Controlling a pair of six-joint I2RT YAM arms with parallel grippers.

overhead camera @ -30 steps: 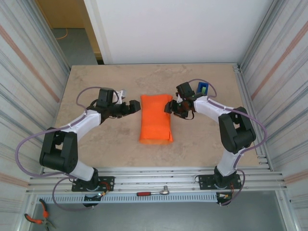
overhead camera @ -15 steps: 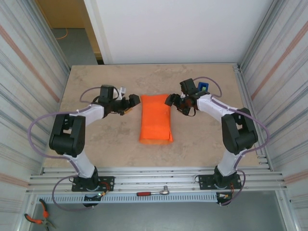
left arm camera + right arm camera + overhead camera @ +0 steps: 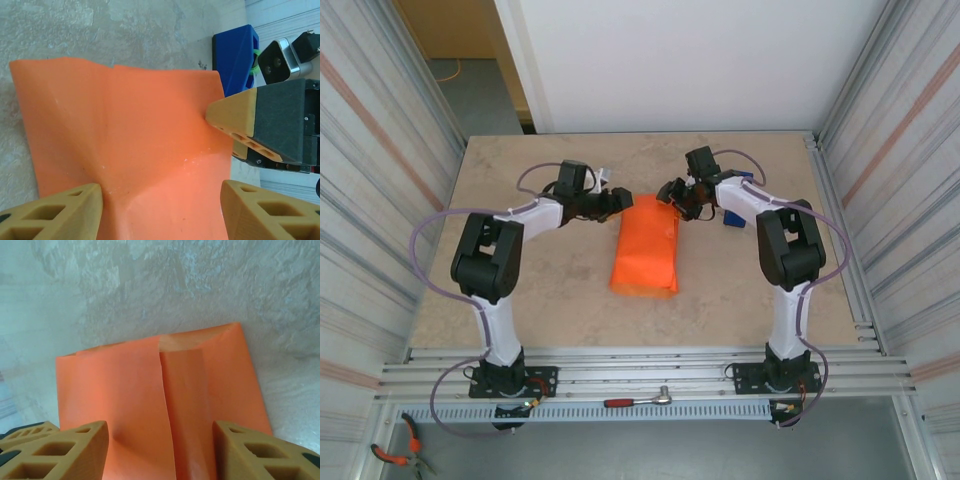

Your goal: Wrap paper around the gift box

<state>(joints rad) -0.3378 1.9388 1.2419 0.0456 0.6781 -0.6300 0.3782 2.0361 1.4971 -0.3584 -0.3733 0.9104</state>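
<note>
The orange paper [image 3: 645, 245] lies folded into a long packet in the middle of the table; the gift box is hidden inside it. My left gripper [image 3: 618, 203] stands open at the packet's far left corner, and the paper [image 3: 125, 145] spreads between its tan fingers [image 3: 55, 215]. At the far right corner my right gripper [image 3: 672, 192] is open too. The right wrist view looks down on the paper [image 3: 160, 400], where one flap overlaps the other along a lengthwise seam. One right finger [image 3: 235, 117] touches the paper's edge in the left wrist view.
The blue tape dispenser [image 3: 733, 215] with its green roll stands just right of the right gripper, partly behind that arm, and shows as a blue block [image 3: 235, 55]. Corrugated metal walls flank the table. A red-handled tool [image 3: 638, 400] lies on the front rail.
Both grippers have moved away from the packet's sides to its far end and closer together. The packet's far end now looks narrower and pushed in.
</note>
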